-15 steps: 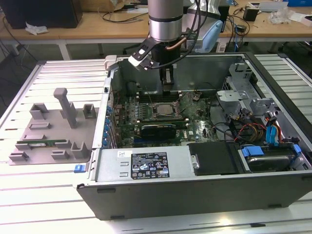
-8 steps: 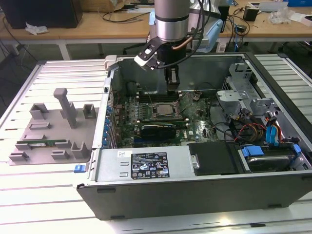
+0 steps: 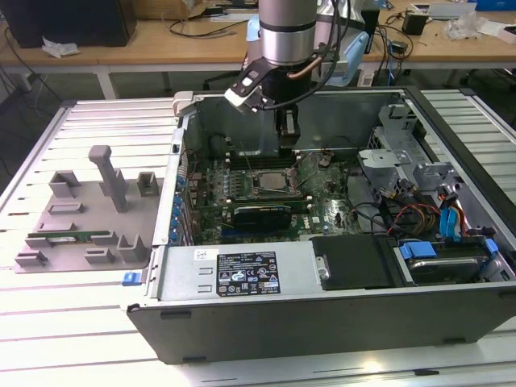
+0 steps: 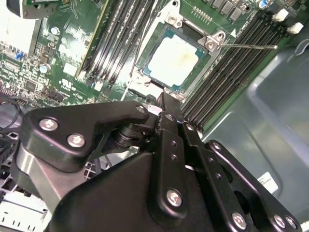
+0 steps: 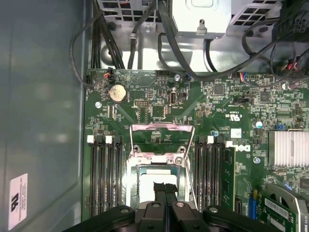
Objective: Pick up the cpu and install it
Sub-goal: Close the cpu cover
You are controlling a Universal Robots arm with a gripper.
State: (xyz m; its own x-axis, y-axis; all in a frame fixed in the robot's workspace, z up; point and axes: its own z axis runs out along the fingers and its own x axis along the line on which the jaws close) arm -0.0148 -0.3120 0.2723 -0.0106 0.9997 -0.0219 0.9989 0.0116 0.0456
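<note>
The cpu [image 3: 272, 181], a square chip with a pale silver top, lies flat in the socket on the green motherboard [image 3: 326, 211] inside the open computer case. It also shows in both wrist views [image 4: 174, 60] [image 5: 153, 178]. My gripper [image 3: 288, 135] hangs just above the cpu's edge, its black fingertips [image 5: 165, 189] pressed together with nothing between them. In the second wrist view the gripper [image 4: 164, 100] ends beside the socket's corner. The socket's metal frame [image 5: 159, 140] stands flipped open, and its thin lever [image 4: 246, 47] sticks out sideways.
Black memory slots [image 5: 104, 174] flank the socket on both sides, one holding a green stick [image 5: 229, 176]. Cables [image 3: 419, 214] and a drive cage [image 3: 395, 149] fill the case's exterior-view right. A grey fixture plate [image 3: 81, 218] sits outside the case at the exterior view's left.
</note>
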